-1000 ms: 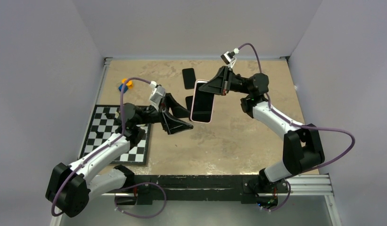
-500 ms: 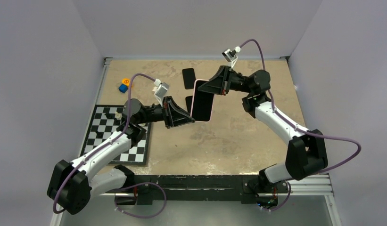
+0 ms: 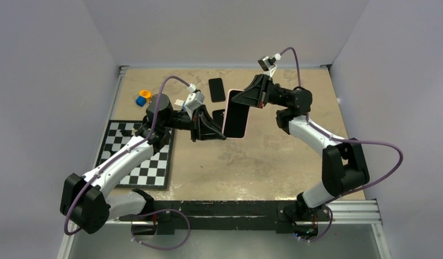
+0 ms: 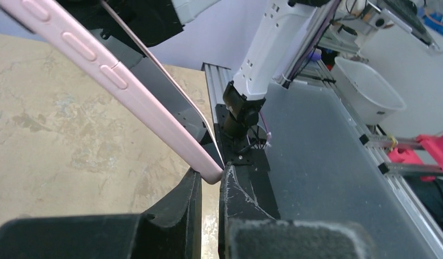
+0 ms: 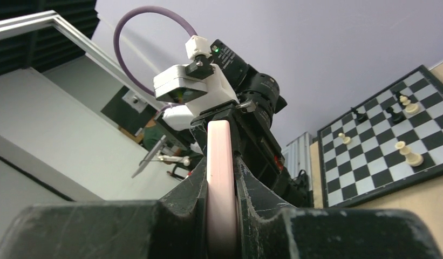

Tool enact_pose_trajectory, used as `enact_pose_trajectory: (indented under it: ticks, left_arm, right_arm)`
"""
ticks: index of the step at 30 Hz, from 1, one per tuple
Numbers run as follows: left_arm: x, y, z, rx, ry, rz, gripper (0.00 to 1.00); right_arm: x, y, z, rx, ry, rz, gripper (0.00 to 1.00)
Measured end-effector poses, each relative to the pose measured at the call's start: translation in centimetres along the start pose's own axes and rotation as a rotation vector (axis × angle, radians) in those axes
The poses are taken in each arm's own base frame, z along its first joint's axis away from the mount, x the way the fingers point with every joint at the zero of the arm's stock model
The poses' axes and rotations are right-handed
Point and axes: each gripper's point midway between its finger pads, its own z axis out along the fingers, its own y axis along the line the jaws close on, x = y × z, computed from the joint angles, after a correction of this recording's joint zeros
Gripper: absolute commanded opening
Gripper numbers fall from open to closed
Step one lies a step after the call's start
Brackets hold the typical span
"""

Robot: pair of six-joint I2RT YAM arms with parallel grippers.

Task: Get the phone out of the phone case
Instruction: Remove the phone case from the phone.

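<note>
— Both end effectors busy?

— Both. My right end effector [image 3: 238,100] is clamped on the top edge of the pale pink phone case with raised side buttons [image 3: 236,116]. It holds the case in the air, off the sandy brown counter [image 3: 273,156], over the middle and somewhat toward the far edge.

— And the left?

— My left end effector [image 4: 210,182] is closed to a narrow slit on the case's lower corner. The rounded corner sits pinched between my two black fingers [image 4: 178,210].

— Where is the phone?

— The slim phone with the black glass face [image 4: 165,97] sits inside the case, with the pink rim along both long sides that I can see.

— What else is on the counter?

— Two flat black rectangular slabs: one [image 3: 215,89] near the far edge, the other [image 3: 217,116] just beside the case and partly hidden by my left wrist. A black-and-white chessboard [image 3: 135,159] with a few pieces lies along the left edge. Small blue and orange blocks [image 3: 142,97] sit near the far-left corner.
</note>
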Motion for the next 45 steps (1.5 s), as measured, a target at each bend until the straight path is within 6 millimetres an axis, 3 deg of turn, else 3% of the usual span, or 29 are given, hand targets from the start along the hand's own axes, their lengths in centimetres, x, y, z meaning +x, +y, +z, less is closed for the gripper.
enact_pose_trajectory:
  ticks: [8,12,16,17,20,21,22,23,25,29,31,40,45]
  left_arm:
    - [0.8,-0.3,0.2,0.069,0.06,0.066,0.0]
    - [0.1,0.0,0.6,0.054,0.038,0.175,0.0]
    - [-1.9,3.1,0.4,-0.123,-0.031,0.255,0.0]
    - [-2.3,3.7,0.3,-0.163,-0.045,0.259,0.03]
    - [-2.8,4.5,-0.1,-0.239,-0.076,0.243,0.46]
    - [-2.6,4.6,-0.3,-0.259,-0.083,0.218,0.53]
    - [-2.4,4.5,-0.5,-0.276,-0.09,0.187,0.69]
    - [-2.0,4.6,-0.8,-0.296,-0.095,0.149,0.78]
    - [-0.2,4.5,-1.5,-0.345,-0.106,0.023,0.84]
    - [2.3,3.6,-2.2,-0.367,-0.117,-0.154,0.78]
    - [2.6,2.8,-2.2,-0.353,-0.141,-0.22,0.74]
    - [0.2,0.3,-1.8,-0.243,-0.24,-0.291,0.75]
    - [0.2,0.8,-1.6,-0.247,-0.248,-0.325,0.6]
  right_arm:
    - [0.7,-0.4,-0.6,-0.033,-0.025,0.11,0.0]
    - [-0.3,-1.0,-0.4,-0.015,-0.085,0.207,0.0]
    - [0.7,-1.0,0.5,-0.012,-0.057,0.259,0.0]
    - [0.9,-1.1,0.7,-0.011,-0.052,0.261,0.0]
    - [1.5,-1.5,1.1,0.012,-0.039,0.249,0.0]
    - [1.5,-1.6,1.1,0.023,-0.041,0.235,0.0]
    - [1.3,-1.8,0.9,0.038,-0.046,0.22,0.0]
    - [1.1,-1.8,0.8,0.052,-0.05,0.203,0.0]
    - [0.5,-1.7,0.4,0.077,-0.064,0.151,0.0]
    - [-1.4,-1.4,0.0,0.108,-0.115,0.048,0.0]
    - [-1.9,-1.4,0.1,0.113,-0.132,0.027,0.0]
    - [-2.3,-3.5,0.0,0.147,-0.157,0.062,0.0]
    - [-2.3,-3.6,0.0,0.15,-0.16,0.064,0.0]
